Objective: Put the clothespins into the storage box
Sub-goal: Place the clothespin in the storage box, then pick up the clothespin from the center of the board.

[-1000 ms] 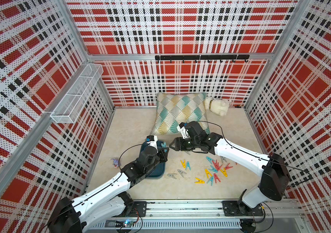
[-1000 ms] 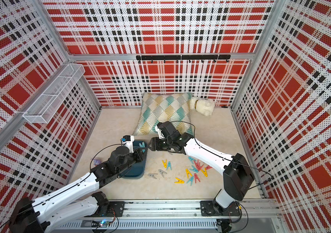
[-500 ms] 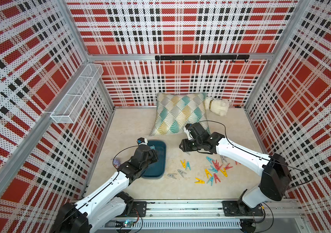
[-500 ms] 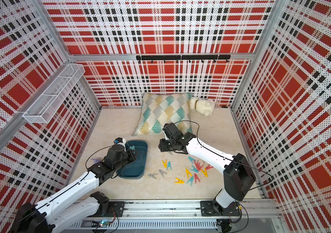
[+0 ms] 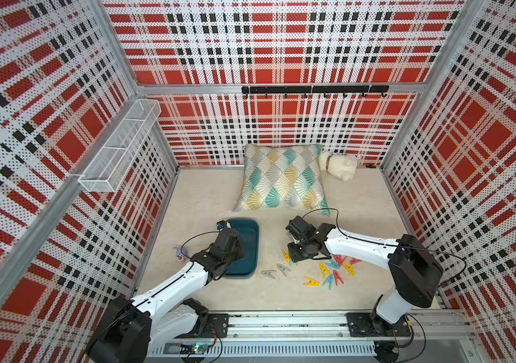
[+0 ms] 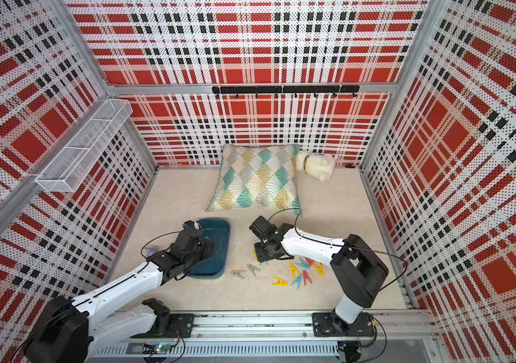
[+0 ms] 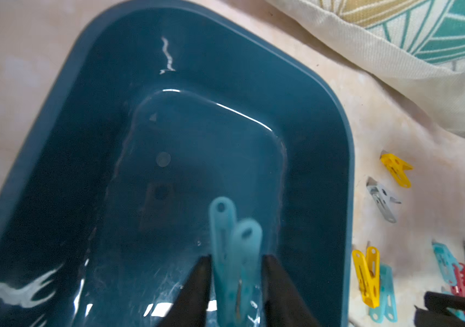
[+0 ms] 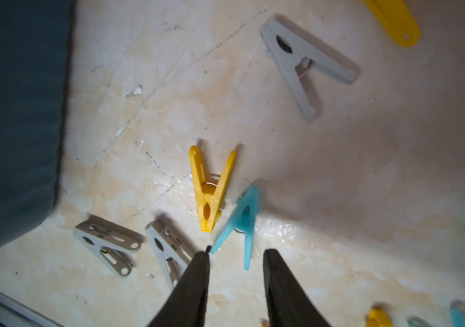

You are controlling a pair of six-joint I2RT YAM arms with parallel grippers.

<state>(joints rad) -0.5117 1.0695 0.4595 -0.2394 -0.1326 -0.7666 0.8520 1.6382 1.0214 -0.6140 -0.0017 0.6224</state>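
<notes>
The left gripper, jaws slightly parted, flanks a pale teal clothespin over the storage box (pinched or dropping, I cannot tell), while the right gripper, narrow and empty, hovers by a blue clothespin touching a yellow clothespin, so closing might snag both.

Bright, even light; top-view edges bowed; wrist views blurred; glare in storage box.

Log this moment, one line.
left gripper: blue clothespin between jaws, over box | right gripper: open, over loose blue clothespin on table
</notes>
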